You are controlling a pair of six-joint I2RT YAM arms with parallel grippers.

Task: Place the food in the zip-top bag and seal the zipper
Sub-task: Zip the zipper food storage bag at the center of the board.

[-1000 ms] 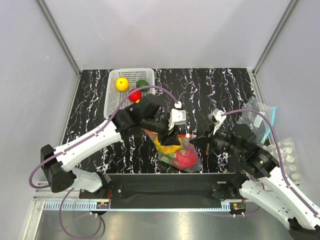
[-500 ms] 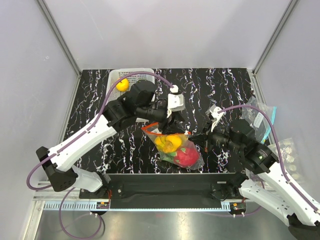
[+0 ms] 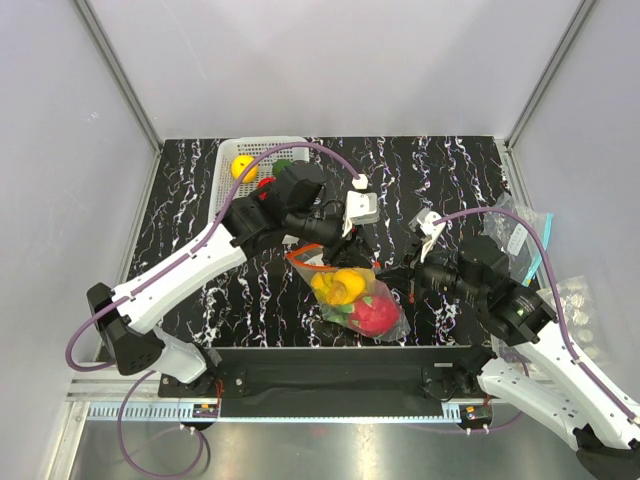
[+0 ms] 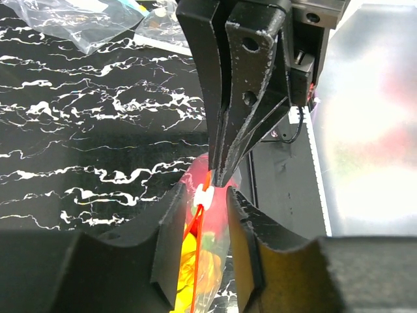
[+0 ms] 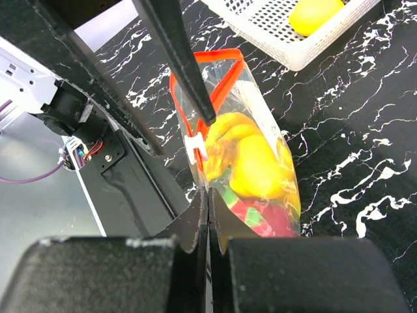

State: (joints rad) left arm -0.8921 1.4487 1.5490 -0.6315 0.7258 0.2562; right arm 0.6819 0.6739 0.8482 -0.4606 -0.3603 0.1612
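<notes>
The right pincer (image 5: 208, 199) pinches the zipper (image 5: 215, 55) just beside its slider (image 5: 195, 149), which sits between the tips of the spread left pincer (image 4: 203, 192).

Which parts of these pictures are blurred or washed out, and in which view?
Left wrist view: left fingers dark and soft, right side a bright blur, slider sharp. Right wrist view: right fingers blurred, bag sharp. Top view: even light, all sharp.

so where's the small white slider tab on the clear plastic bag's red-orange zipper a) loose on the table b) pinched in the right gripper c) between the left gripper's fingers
c: the white slider tab sits inside the open left gripper; the right gripper pinches the clear plastic bag.
</notes>
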